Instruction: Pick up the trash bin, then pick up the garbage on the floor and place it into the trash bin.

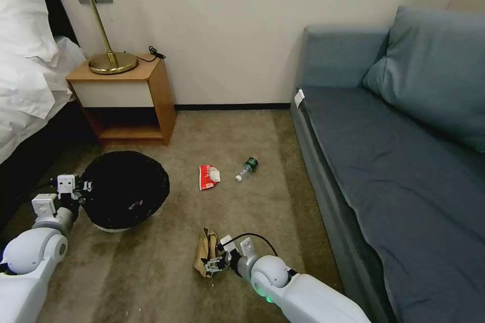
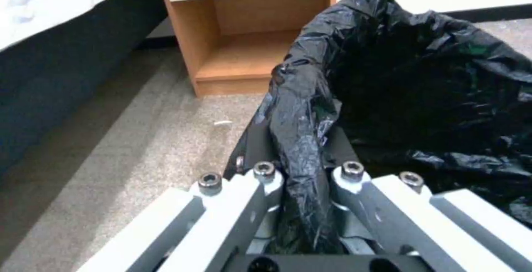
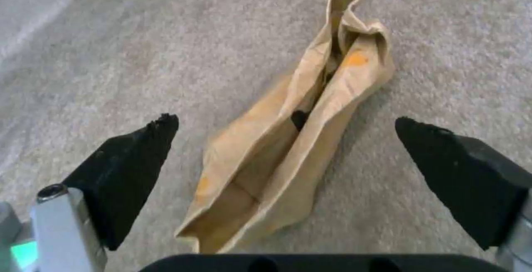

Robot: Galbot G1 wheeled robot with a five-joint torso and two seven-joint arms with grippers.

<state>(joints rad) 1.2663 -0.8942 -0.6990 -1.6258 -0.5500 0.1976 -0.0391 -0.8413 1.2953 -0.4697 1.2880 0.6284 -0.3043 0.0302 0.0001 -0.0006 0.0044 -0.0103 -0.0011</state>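
The trash bin (image 1: 124,194), white with a black bag over its rim, hangs tilted above the carpet at the left. My left gripper (image 1: 83,189) is shut on the bin's rim (image 2: 302,147), the black liner pinched between its fingers. A crumpled brown paper bag (image 1: 204,252) lies on the floor (image 1: 151,272) in front of me. My right gripper (image 1: 212,264) is open low over the paper bag (image 3: 294,139), one black finger (image 3: 133,160) on each side of it. Farther off lie a red-and-white wrapper (image 1: 208,176) and a small clear bottle (image 1: 246,167) with a green label.
A wooden nightstand (image 1: 126,101) with a brass lamp (image 1: 103,20) stands at the back left beside a bed (image 1: 25,86). A blue-grey sofa (image 1: 394,161) runs along the right. Open carpet lies between them.
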